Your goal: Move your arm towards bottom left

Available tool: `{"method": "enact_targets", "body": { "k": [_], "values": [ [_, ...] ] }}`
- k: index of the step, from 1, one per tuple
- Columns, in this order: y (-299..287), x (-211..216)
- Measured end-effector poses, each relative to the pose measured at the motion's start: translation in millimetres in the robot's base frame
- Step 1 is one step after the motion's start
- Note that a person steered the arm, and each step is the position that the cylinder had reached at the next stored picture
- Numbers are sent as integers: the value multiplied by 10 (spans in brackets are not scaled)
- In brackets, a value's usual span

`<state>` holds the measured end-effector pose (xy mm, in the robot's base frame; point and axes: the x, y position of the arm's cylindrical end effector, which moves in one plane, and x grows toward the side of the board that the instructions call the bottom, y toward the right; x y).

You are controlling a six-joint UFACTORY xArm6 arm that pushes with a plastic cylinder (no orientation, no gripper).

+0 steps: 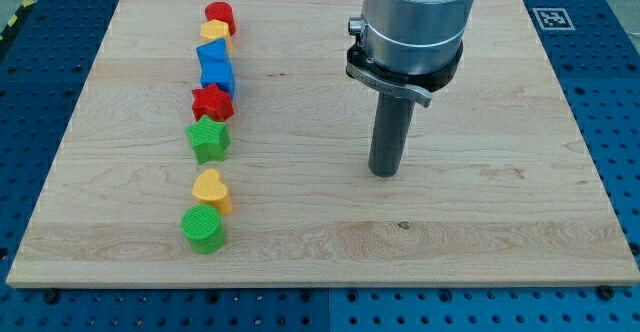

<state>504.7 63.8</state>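
Observation:
My tip [384, 172] rests on the wooden board [500, 222], right of its middle. A column of blocks stands well to the tip's left. From the view's top down: a red round block [220, 16], a yellow block [214, 33], two blue blocks [215, 69] close together, a red star block [212, 102], a green star block [209, 139], a yellow heart block [212, 189] and a green round block [204, 229]. The tip touches none of them; the nearest, the green star and the yellow heart, lie far to its left.
The arm's grey cylinder body [415, 17] rises above the rod at the view's top. A blue perforated table [610, 92] surrounds the board. A black-and-white marker [550, 17] sits at the board's top right corner.

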Motion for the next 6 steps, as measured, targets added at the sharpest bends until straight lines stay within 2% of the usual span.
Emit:
{"method": "enact_targets", "body": {
  "k": [2,3,4,6],
  "values": [
    [6,154],
    [-110,561],
    [-367,949],
    [-1385,1143]
  ]
}}
